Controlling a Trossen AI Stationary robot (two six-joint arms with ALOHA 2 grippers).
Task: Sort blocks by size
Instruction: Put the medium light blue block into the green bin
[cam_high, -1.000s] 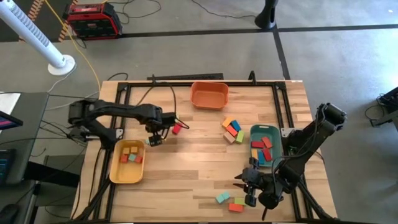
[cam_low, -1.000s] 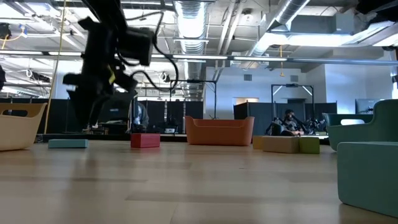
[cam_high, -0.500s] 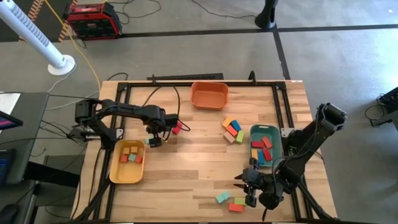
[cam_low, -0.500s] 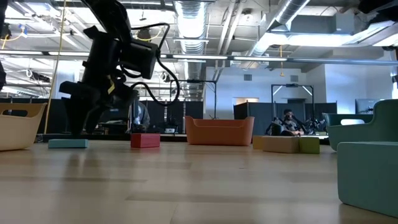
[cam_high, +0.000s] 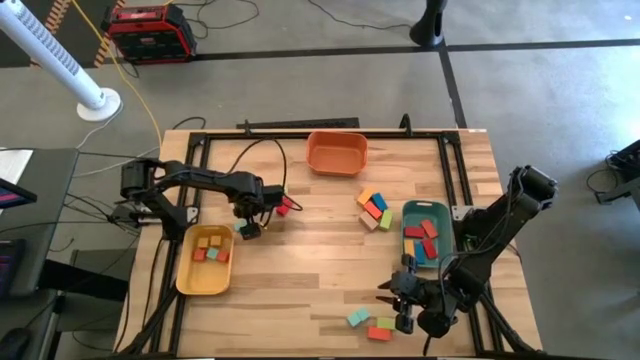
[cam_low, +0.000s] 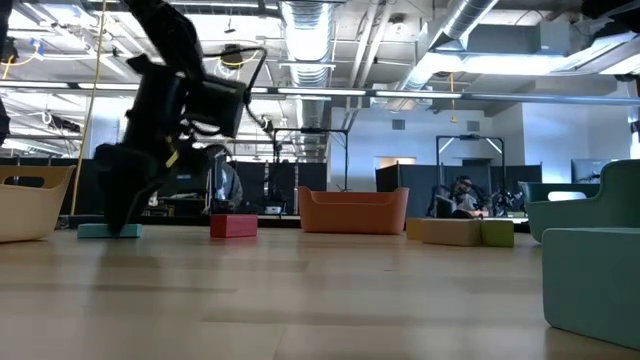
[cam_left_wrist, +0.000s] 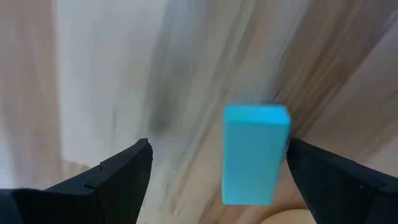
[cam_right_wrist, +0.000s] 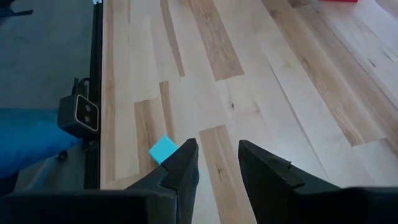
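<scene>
My left gripper (cam_high: 247, 224) is open and low over the table, at the left of the middle. Its fingers stand on either side of a light blue block (cam_left_wrist: 254, 153) that lies flat on the wood; the block also shows in the low view (cam_low: 108, 231). A red block (cam_high: 285, 207) lies just beyond it. Several blocks lie in a cluster (cam_high: 373, 208) right of centre, and others lie in the yellow tray (cam_high: 205, 260) and the teal tray (cam_high: 425, 235). My right gripper (cam_right_wrist: 217, 163) is open by a narrow gap near the front right, beside another light blue block (cam_right_wrist: 163, 149). My left gripper comes from above, its fingers across the light blue block's two long sides. One fingertip (cam_left_wrist: 297, 149) is right at the block's side (cam_left_wrist: 281, 149); I cannot tell whether it touches. The other finger is well clear. The block lies flat on the table.
An orange tray (cam_high: 337, 152) stands at the far middle. A light blue block (cam_high: 357, 318) and a red and green pair (cam_high: 380, 328) lie near the front edge by my right gripper. A black frame (cam_high: 300, 132) runs around the table.
My left gripper has gone down and a little toward the table's near left, onto the light blue block, so that its open fingers now straddle it. The block has stayed where it was.
</scene>
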